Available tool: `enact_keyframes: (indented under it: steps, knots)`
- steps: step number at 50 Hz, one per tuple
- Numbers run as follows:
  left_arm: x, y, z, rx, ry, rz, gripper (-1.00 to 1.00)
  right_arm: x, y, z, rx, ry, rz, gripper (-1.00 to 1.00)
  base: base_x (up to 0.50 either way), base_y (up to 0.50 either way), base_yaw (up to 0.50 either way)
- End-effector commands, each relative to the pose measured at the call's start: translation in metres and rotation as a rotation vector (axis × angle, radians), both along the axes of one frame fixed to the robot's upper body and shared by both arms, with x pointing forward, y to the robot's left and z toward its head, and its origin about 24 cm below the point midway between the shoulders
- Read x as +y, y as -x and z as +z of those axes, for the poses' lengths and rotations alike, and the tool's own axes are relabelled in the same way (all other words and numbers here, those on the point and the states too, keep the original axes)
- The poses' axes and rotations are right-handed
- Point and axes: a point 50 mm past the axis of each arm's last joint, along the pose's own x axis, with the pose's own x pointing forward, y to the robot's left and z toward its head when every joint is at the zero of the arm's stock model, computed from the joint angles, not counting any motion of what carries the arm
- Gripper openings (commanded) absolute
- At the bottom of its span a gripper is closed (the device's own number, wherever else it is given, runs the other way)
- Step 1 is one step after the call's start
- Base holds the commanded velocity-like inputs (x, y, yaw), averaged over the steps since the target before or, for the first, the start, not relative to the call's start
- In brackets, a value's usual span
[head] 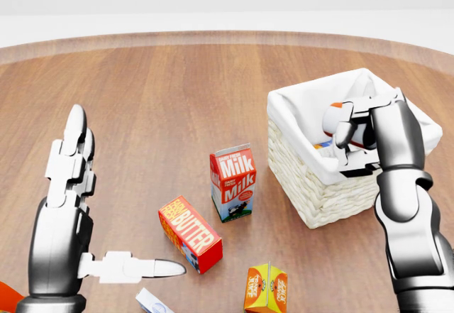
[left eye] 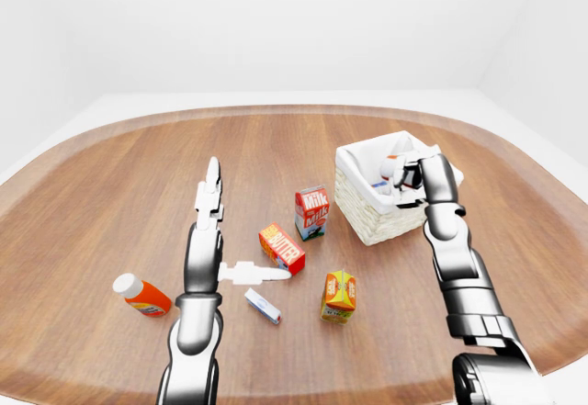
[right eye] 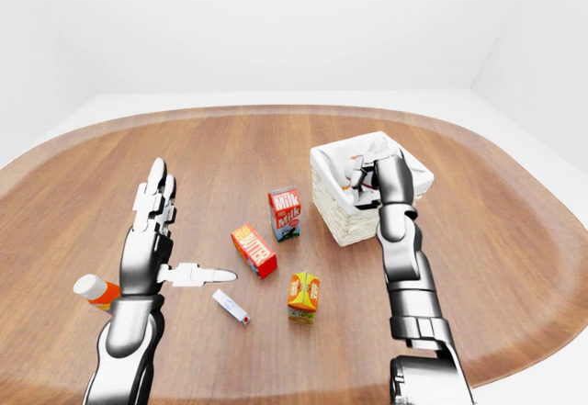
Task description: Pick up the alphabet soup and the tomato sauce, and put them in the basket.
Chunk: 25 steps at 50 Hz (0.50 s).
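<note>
Basket [head: 312, 185] rests on brown wooden table [head: 177, 93].

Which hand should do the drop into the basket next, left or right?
Right. The right hand is shut on a can and sits over the basket, where another can already lies. The left hand is open, empty, and far to the view's left, near the butter box.

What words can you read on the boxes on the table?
"Milk", printed twice, on the milk carton.
"BUTTER" on the red butter box.
Print on the orange carton, the orange bottle, the small white box and the can in the right hand: too small to read.
</note>
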Motion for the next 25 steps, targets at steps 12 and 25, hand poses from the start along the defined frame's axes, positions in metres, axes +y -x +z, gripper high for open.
enact_keyframes:
  steps: [12, 25]
  knots:
    - [0.000, 0.001, -0.001, 0.004, -0.003, -0.003, 1.00, -0.014, -0.043, -0.009, 0.100, 0.078, -0.184, -1.00, 0.00, 0.00, 0.00]
    - [-0.001, 0.001, 0.000, 0.000, -0.004, -0.005, 1.00, -0.012, -0.054, 0.004, 0.094, 0.118, -0.197, -1.00, 0.00, 0.00, 0.00]
